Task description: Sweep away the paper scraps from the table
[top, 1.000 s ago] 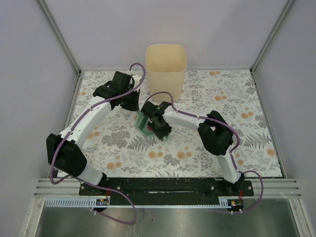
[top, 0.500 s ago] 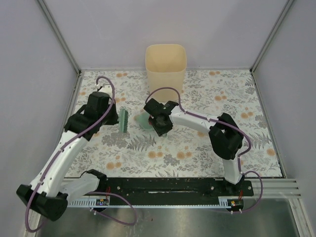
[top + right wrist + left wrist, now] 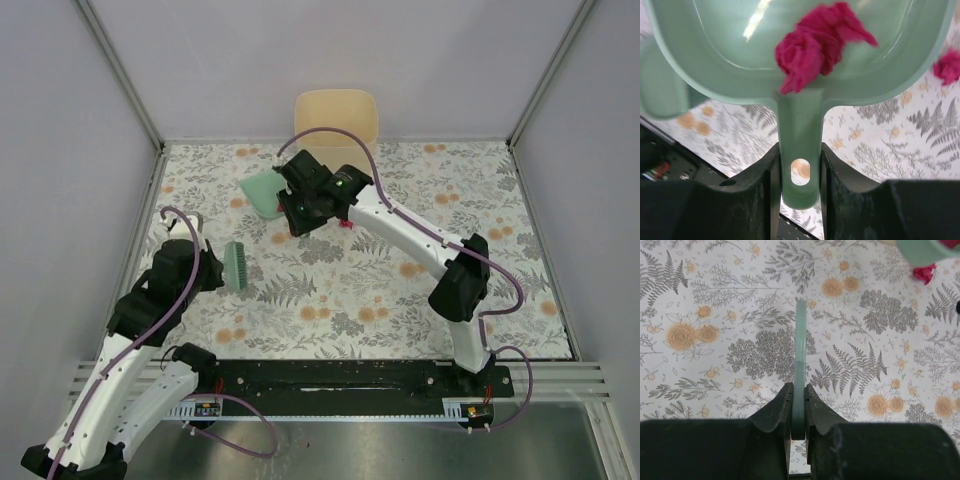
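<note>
My left gripper [image 3: 218,268] is shut on the handle of a green brush [image 3: 238,264], held at the near left above the table [image 3: 450,290]. In the left wrist view the jaws [image 3: 799,390] clamp the brush [image 3: 801,345], seen edge-on. My right gripper [image 3: 292,203] is shut on the handle of a green dustpan [image 3: 262,192], raised at the far middle left of the bin. The right wrist view shows the gripper [image 3: 800,152] on the dustpan [image 3: 715,45] with crumpled magenta paper scraps [image 3: 812,45] inside. One scrap [image 3: 347,224] lies on the cloth; it also shows in both wrist views [image 3: 948,66] [image 3: 923,273].
A beige bin [image 3: 336,112] stands at the far edge, just behind the right gripper. Metal rails frame the table, with grey walls on three sides. The right arm stretches diagonally across the middle of the cloth.
The left arm has drawn back toward the near left with the brush. The right arm has lifted the dustpan with scraps and carried it toward the far left, near the bin.
</note>
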Available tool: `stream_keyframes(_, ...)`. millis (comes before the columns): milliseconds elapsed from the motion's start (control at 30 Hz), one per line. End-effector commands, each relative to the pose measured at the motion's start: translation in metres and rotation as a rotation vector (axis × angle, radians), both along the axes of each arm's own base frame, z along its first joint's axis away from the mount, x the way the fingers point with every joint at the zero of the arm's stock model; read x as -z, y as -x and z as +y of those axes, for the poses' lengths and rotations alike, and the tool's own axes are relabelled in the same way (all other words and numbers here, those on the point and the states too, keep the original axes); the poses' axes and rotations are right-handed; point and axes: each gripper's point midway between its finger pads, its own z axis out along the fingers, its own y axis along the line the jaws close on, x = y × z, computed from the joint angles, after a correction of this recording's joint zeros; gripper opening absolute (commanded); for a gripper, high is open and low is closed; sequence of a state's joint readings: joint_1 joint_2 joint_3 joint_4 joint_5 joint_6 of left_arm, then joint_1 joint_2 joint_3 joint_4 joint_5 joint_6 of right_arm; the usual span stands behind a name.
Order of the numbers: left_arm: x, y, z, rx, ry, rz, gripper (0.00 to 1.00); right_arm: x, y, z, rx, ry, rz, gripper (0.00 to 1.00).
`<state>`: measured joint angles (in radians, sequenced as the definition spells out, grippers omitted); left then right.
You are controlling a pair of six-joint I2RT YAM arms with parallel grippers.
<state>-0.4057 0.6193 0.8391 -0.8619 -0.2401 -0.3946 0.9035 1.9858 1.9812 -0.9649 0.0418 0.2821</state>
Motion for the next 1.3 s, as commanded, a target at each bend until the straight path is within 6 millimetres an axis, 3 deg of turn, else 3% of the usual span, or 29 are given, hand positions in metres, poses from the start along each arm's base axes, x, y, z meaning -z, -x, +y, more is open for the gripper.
stream_keyframes(0,-0.019,-0.016,0.003,-0.054,0.024,-0.102,0.00,-0.047,0.000,0.025,-0.044,-0.096,-0.009,0.00)
stream_keyframes(167,-0.017,-0.016,-0.002,-0.030,0.035,-0.093,0.00,-0.092,-0.014,0.045,-0.053,-0.206,-0.035,0.00)
stream_keyframes(200,-0.017,-0.016,-0.002,-0.030,0.035,-0.094,0.00,-0.108,-0.022,0.045,-0.039,-0.263,-0.045,0.00)
stream_keyframes(333,-0.020,-0.014,0.000,-0.036,0.041,-0.109,0.00,-0.143,-0.042,0.046,-0.025,-0.493,0.055,0.00)
stream_keyframes(700,-0.021,-0.013,0.001,-0.044,0.043,-0.118,0.00,-0.247,-0.092,0.005,-0.042,-0.993,0.211,0.00)
stream_keyframes(800,-0.021,-0.013,0.002,-0.047,0.043,-0.118,0.00,-0.266,-0.097,-0.005,-0.070,-1.098,0.285,0.00)
stream_keyframes(1000,-0.021,-0.013,0.001,-0.045,0.044,-0.118,0.00,-0.283,-0.096,-0.013,-0.122,-1.251,0.391,0.00)
stream_keyframes(1133,-0.020,-0.013,0.002,-0.047,0.042,-0.115,0.00,-0.310,-0.088,-0.026,-0.200,-1.436,0.442,0.00)
stream_keyframes(1267,-0.020,-0.013,0.002,-0.044,0.042,-0.116,0.00,-0.324,-0.083,-0.040,-0.267,-1.585,0.519,0.00)
